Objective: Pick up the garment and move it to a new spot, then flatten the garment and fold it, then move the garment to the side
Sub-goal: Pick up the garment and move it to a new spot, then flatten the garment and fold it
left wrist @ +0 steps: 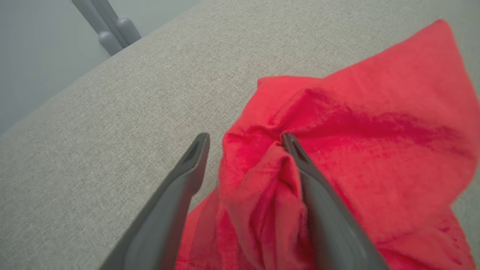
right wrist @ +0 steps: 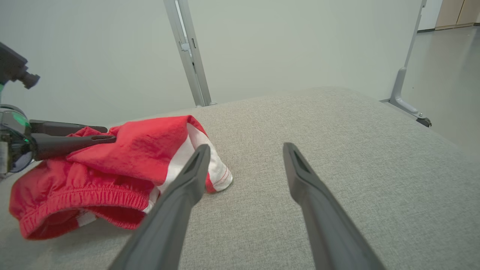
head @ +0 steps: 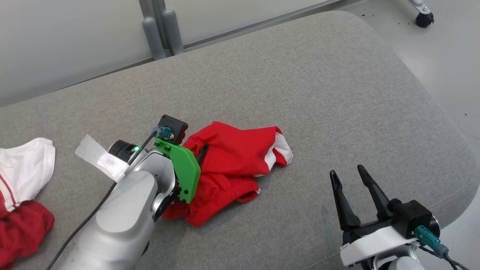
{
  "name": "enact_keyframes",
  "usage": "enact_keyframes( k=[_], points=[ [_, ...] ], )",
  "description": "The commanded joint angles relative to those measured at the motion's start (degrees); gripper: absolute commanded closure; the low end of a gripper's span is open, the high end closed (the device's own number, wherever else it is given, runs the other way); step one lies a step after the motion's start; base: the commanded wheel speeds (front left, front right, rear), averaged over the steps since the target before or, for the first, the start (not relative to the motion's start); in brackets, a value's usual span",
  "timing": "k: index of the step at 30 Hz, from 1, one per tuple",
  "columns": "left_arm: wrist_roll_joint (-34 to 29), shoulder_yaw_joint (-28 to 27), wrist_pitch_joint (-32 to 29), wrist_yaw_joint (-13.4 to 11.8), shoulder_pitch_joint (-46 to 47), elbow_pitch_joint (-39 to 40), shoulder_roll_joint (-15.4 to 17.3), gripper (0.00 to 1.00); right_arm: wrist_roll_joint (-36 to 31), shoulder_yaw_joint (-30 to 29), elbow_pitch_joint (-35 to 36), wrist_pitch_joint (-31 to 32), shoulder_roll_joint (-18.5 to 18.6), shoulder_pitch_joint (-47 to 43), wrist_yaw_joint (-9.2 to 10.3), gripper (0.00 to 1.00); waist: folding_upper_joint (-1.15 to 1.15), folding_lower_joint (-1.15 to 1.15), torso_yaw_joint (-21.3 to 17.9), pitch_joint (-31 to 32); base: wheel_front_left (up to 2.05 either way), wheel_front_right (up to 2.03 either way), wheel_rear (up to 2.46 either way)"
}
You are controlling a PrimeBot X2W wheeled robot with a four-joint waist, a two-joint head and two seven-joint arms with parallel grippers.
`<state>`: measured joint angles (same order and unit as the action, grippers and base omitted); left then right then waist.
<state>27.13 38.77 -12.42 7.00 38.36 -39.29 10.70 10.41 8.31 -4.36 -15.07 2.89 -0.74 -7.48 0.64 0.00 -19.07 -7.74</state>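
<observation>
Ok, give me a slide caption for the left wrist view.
Left gripper open astride a bunched fold of the red garment on the grey cushion.

Crumpled red fabric shorts [head: 232, 157], mid-frame, carry white side panels; the padded woven tabletop [head: 300, 75] is mottled grey; the lower-left cloth [head: 22, 176] is white and red.

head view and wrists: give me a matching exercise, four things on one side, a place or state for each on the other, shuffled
Things
1. red garment
2. left gripper
3. right gripper
4. white and red garment

Places or states
a. open, off to the right, clear of any cloth
b. crumpled in the middle of the grey cushion
c. at the head view's left edge
d. open, fingers astride a red fold

Pairs: 1-b, 2-d, 3-a, 4-c
</observation>
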Motion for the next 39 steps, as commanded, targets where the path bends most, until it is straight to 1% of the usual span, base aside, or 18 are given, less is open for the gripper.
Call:
enact_keyframes(
  k=[1, 4, 7, 9, 11, 15, 18, 22, 24, 25, 28, 30, 33, 39],
  points=[
    [-0.4, 0.0, 0.8, 0.0, 0.7, -0.9, 0.0, 0.0, 0.2, -0.1, -0.2, -0.2, 0.0, -0.3, -0.02, 0.0, -0.64, 0.0, 0.1, 0.1, 0.0, 0.0, 0.0],
    [0.8, -0.7, 3.4, 0.1, 1.0, -3.4, -0.9, 0.0, 0.4, -0.5, 0.0, -0.2, 0.0, -0.7, -0.02, 0.0, -0.64, 0.0, 0.5, 0.1, 0.0, 0.0, 0.0],
    [2.2, -1.6, 5.5, 0.0, 0.5, -3.7, -1.7, 0.0, 0.5, -1.2, 0.2, -0.2, 0.0, -1.4, -0.02, 0.0, -0.64, 0.0, 1.3, 0.5, 0.0, 0.0, 0.0],
    [3.0, -2.2, 6.4, -0.9, -1.1, -1.7, -1.4, 0.0, 0.3, -1.8, 0.4, -0.2, 0.0, -2.1, -0.02, 0.0, -0.64, 0.0, 2.4, 1.1, 0.0, 0.0, 0.0],
    [2.7, -2.1, 6.0, -1.8, -2.5, 1.1, -0.7, 0.0, 0.0, -2.2, 0.5, -0.2, 0.0, -2.7, -0.02, 0.0, -0.64, 0.0, 3.2, 1.5, 0.0, 0.0, 0.0],
    [1.8, -1.0, 3.5, -4.1, -6.5, 10.8, 1.4, 0.0, -0.6, -2.6, 0.8, -0.2, 0.0, -3.4, -0.02, 0.0, -0.64, 0.0, 4.5, 2.1, 0.0, 0.0, 0.0],
    [0.7, 1.3, -1.0, -5.6, -11.4, 20.9, 4.2, 0.0, -0.7, -2.9, 0.9, -0.2, 0.0, -3.5, -0.02, 0.0, -0.64, 0.0, 5.1, 2.2, 0.0, 0.0, 0.0],
    [-1.0, 4.2, -7.1, -8.4, -17.4, 35.4, 7.9, 0.0, -0.2, -2.9, 1.3, -0.2, 0.1, -3.3, -0.02, 0.0, -0.64, 0.0, 5.6, 1.7, 0.0, 0.0, 0.0],
    [-1.7, 5.4, -9.6, -9.8, -19.8, 41.0, 9.4, 0.0, 0.2, -2.5, 1.3, -0.2, 0.0, -3.1, -0.02, 0.0, -0.64, 0.0, 5.6, 1.2, 0.0, 0.0, 0.0],
    [-1.7, 5.4, -9.6, -9.8, -19.8, 41.0, 9.4, 0.0, 0.2, -2.5, 1.3, -0.2, 0.0, -3.1, -0.02, 0.0, -0.64, 0.0, 5.6, 1.2, 0.0, 0.0, 0.0],
    [-3.1, 7.1, -12.2, -11.3, -22.0, 46.4, 10.8, 0.0, 1.2, -2.2, 1.3, -0.2, 0.1, -2.6, -0.02, 0.0, -0.64, 0.0, 5.3, 0.5, 0.0, 0.0, 0.0],
    [-3.7, 8.2, -13.2, -11.7, -23.1, 48.1, 10.9, 0.0, 1.6, -2.0, 1.2, -0.2, 0.1, -2.4, -0.02, 0.0, -0.64, 0.0, 4.9, 0.0, 0.0, 0.0, 0.0],
    [-4.2, 8.9, -13.4, -12.5, -23.8, 48.8, 10.6, 0.0, 2.0, -1.8, 1.1, -0.2, 0.0, -1.8, -0.02, 0.0, -0.64, 0.0, 4.1, -0.6, 0.0, 0.0, 0.0],
    [-6.8, 9.2, -11.9, -13.6, -22.1, 43.5, 10.6, 0.0, 2.4, -2.0, 0.8, -0.2, 0.0, -1.1, -0.02, 0.0, -0.64, 0.0, 2.0, -1.5, 0.0, 0.0, 0.0]
  ],
)
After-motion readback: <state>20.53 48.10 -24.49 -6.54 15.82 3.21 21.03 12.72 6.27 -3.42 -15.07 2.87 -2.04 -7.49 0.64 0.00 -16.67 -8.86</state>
